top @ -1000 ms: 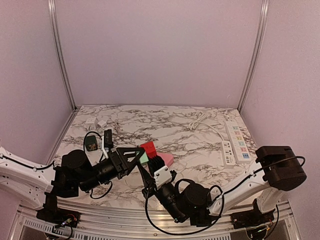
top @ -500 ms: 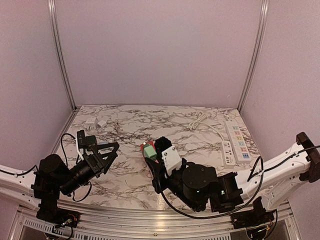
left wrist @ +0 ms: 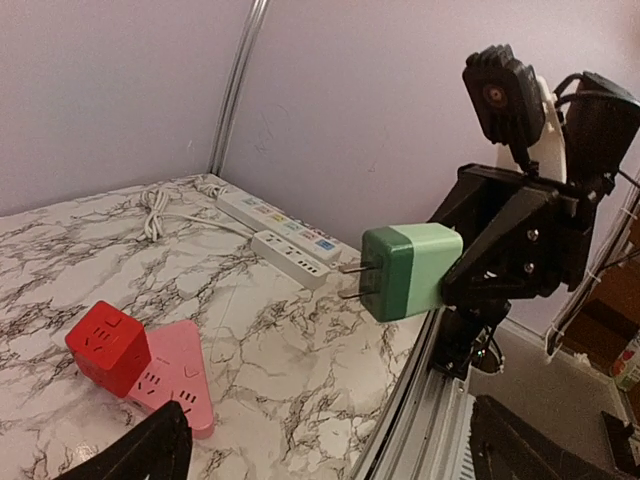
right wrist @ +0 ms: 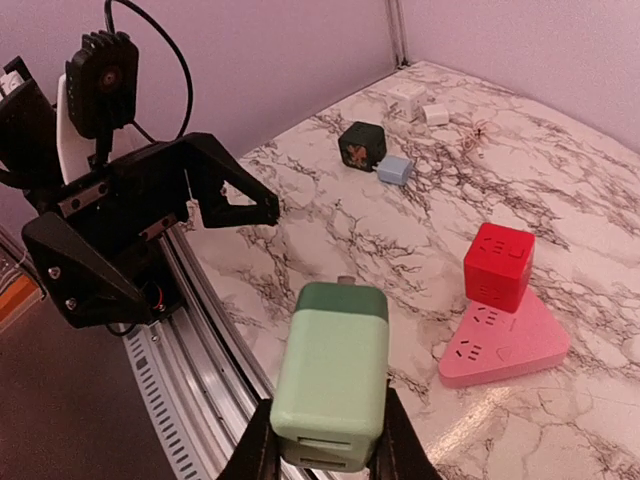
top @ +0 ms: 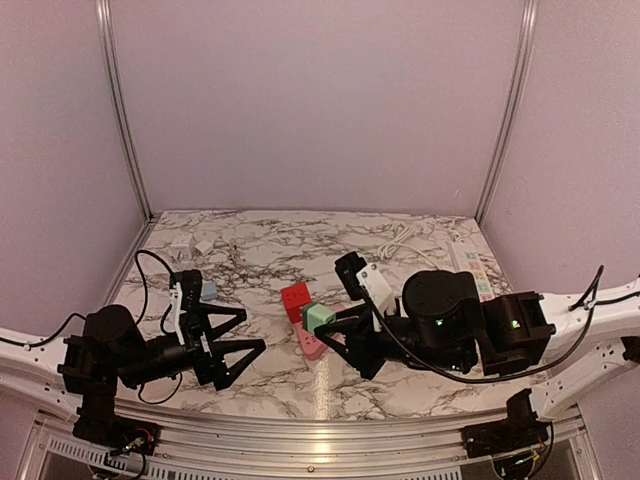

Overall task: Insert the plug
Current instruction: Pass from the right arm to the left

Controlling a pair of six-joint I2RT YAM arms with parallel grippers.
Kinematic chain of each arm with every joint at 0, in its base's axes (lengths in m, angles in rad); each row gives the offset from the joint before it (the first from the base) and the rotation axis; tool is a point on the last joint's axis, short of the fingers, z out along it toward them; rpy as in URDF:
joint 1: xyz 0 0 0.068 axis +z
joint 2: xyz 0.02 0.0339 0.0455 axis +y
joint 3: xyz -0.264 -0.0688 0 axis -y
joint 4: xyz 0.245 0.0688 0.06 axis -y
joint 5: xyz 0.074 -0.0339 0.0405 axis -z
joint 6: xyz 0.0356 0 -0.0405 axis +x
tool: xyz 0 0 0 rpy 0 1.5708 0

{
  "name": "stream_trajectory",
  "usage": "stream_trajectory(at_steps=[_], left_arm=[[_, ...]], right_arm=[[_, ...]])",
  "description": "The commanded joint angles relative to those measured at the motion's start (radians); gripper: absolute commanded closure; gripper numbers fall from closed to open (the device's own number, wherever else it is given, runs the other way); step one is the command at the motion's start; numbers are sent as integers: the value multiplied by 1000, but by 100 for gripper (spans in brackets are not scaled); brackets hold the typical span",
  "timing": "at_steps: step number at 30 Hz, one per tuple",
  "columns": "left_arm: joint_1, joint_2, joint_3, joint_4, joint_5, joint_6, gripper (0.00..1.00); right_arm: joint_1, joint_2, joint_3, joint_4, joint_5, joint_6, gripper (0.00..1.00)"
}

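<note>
Above marble table (top: 380,290), right tool (right wrist: 330,445) gripping green plug (right wrist: 335,370), left tool (top: 250,331) wide.

Green two-prong plug (left wrist: 410,270) held aloft, prongs horizontal.

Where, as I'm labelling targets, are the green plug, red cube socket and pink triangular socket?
green plug (left wrist: 410,272), left wrist view, side of its body.
red cube socket (left wrist: 108,345), left wrist view, slotted face.
pink triangular socket (left wrist: 180,372), left wrist view, flat top.
</note>
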Motion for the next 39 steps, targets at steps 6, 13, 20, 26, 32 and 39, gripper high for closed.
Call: stream_trajectory(at_steps=[6, 13, 20, 26, 32, 39], left_arm=[[-129, 158, 121, -85, 82, 419, 1], [-250, 240, 155, -87, -58, 694, 1], [-338, 390, 235, -84, -215, 823, 1], [-379, 454, 272, -78, -321, 836, 3], [-383, 439, 263, -75, -320, 827, 37], [-391, 426, 257, -74, -338, 816, 53]], right_arm=[[-19, -101, -104, -6, -312, 67, 100], [-19, -143, -181, 59, -371, 94, 100], [-19, -70, -180, 168, -533, 94, 100], [-19, -10, -159, 224, -615, 95, 100], [-27, -21, -167, 271, -648, 109, 100], [-79, -60, -210, 352, -684, 167, 100]])
